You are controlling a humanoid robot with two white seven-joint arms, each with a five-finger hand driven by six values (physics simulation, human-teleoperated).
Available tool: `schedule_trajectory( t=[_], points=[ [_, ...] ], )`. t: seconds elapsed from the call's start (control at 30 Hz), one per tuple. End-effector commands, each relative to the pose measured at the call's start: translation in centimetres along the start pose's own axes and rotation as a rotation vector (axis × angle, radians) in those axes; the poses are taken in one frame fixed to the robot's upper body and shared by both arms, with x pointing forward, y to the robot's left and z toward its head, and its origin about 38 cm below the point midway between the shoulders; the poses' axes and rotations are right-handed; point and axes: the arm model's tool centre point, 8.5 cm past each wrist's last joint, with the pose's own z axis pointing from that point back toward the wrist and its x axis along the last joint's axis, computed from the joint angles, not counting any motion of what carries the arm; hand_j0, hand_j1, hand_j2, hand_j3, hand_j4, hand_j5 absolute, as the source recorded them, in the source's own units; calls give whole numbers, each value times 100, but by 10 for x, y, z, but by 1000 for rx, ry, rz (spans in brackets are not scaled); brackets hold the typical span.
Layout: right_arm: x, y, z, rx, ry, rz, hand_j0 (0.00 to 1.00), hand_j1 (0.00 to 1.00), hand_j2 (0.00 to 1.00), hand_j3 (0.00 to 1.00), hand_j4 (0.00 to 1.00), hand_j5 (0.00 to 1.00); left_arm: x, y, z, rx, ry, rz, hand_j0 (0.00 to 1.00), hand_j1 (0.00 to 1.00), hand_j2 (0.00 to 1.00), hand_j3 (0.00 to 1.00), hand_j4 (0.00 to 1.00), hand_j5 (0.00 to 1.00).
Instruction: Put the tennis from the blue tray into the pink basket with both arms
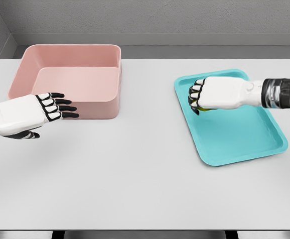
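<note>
A yellow-green tennis ball [203, 107] lies on the blue tray [234, 134] at the right of the table, mostly hidden under my right hand [197, 99]. That hand's fingers are curled over the ball, closed around it. The pink basket [70, 79] stands at the back left, with nothing showing inside. My left hand [60, 107] hovers just in front of the basket's near wall, fingers stretched out flat and holding nothing.
The white table [135, 179] stretches wide in front of both hands. A grey wall runs behind the table's far edge. The tray lies at an angle, its near corner pointing toward the table's middle.
</note>
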Motion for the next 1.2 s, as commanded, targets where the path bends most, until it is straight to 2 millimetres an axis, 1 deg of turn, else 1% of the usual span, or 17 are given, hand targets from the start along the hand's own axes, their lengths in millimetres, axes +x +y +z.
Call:
schedule_trajectory(
  t=[0.0, 0.03, 0.17, 0.33, 0.57, 0.63, 0.7, 0.8, 0.9, 0.93, 1.0, 1.1, 1.17],
  points=[
    [12, -10, -3, -22, -32, 27, 45, 45, 45, 45, 45, 45, 0, 1, 1, 1, 2, 3, 100, 100, 100, 100, 100, 100],
    [13, -10, -4, -25, -36, 26, 45, 45, 45, 45, 45, 45, 0, 1, 1, 1, 2, 3, 100, 100, 100, 100, 100, 100],
    [29, -20, -12, -54, -85, 48, 45, 45, 45, 45, 45, 45, 0, 1, 1, 0, 2, 2, 100, 100, 100, 100, 100, 100],
    [42, -29, -32, -95, -136, 49, 45, 45, 45, 45, 45, 45, 0, 1, 1, 1, 2, 3, 100, 100, 100, 100, 100, 100],
    [62, -35, -61, -110, -207, 67, 45, 45, 45, 45, 45, 45, 0, 1, 1, 1, 2, 3, 100, 100, 100, 100, 100, 100],
    [67, -39, -69, -121, -223, 78, 45, 45, 45, 45, 45, 45, 0, 1, 1, 1, 2, 3, 100, 100, 100, 100, 100, 100],
    [76, -39, -82, -121, -251, 86, 45, 45, 45, 45, 45, 45, 0, 1, 1, 1, 2, 3, 100, 100, 100, 100, 100, 100],
    [74, -34, -94, -113, -252, 63, 45, 45, 45, 45, 45, 45, 0, 1, 1, 1, 2, 3, 100, 100, 100, 100, 100, 100],
    [66, -28, -107, -102, -237, 34, 45, 45, 45, 45, 45, 45, -1, 1, 1, 0, 2, 3, 100, 100, 100, 100, 100, 100],
    [70, -26, -113, -100, -246, 28, 45, 45, 45, 45, 45, 45, -1, 1, 1, -1, 3, 1, 100, 100, 100, 100, 100, 100],
    [72, -28, -116, -105, -252, 28, 45, 45, 45, 45, 45, 45, -1, 1, 1, 0, 2, 3, 100, 100, 100, 100, 100, 100],
    [82, -33, -127, -122, -283, 27, 45, 45, 45, 45, 45, 45, -1, 1, 1, -1, 3, 1, 100, 100, 100, 100, 100, 100],
    [83, -36, -133, -134, -288, 19, 45, 45, 45, 45, 45, 45, -1, 1, 1, 0, 2, 3, 100, 100, 100, 100, 100, 100]
  ],
)
